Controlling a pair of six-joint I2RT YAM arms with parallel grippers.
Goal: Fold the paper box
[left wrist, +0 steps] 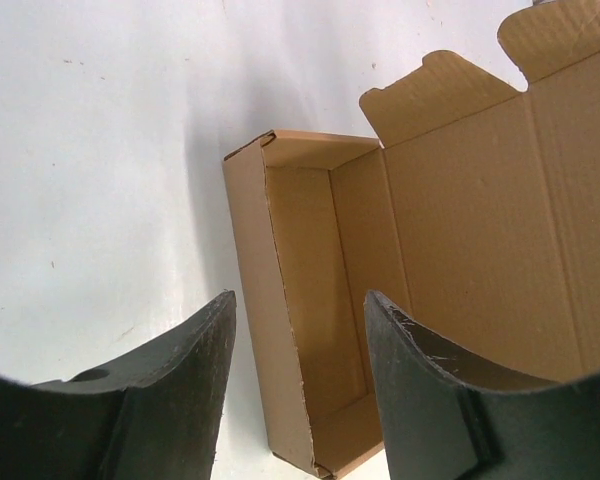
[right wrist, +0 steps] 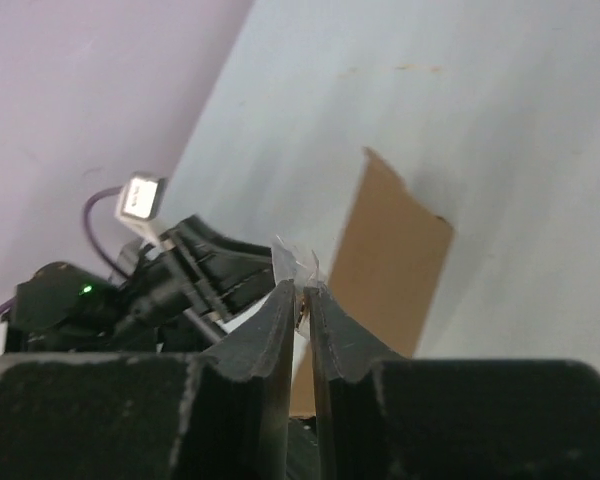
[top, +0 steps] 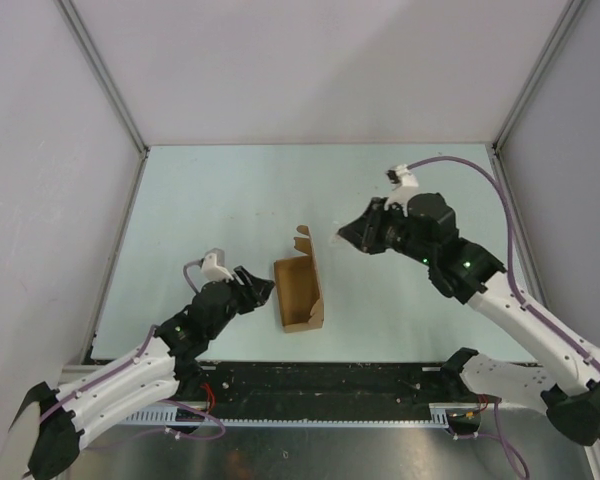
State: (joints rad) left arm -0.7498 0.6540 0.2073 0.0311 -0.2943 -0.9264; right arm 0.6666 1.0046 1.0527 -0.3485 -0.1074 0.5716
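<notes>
Paper box (top: 298, 295): L gripper (top: 264, 288) beside it, apart; R gripper (right wrist: 302, 290) pinching clear scrap (right wrist: 295, 262).

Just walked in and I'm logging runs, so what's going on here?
Two arms are folding a paper box. Its tray stands formed on the table, with the lid open. The left gripper sits at the box's left wall, jaws open. The right gripper is off the box, jaws pinched on a clear plastic scrap.

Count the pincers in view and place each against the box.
2. The left pincer, open, sits just left of the paper box; the right pincer is beyond its far right corner, shut on a clear scrap.
</notes>
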